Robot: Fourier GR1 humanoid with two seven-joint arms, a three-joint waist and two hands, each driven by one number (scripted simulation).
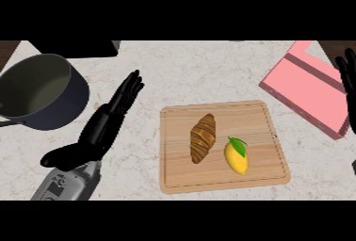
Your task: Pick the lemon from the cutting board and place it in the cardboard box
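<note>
Two things share the board (208, 181): the lemon (236, 157) lies just beside a croissant (202, 138). Both robot hands, left (104, 124) and right (345, 70), are released, holding nothing; a careless reach could nudge the croissant or roll the lemon away from the box (306, 89).

One wooden cutting board (222, 147) lies on the counter (195, 66), carrying one lemon (237, 157) and one croissant (203, 138). One dark grey pot (38, 92) stands at the counter's left edge and one pink box (309, 87) at its right edge. Two black hands show: the left hand (97, 132) and the right hand (347, 70).
</note>
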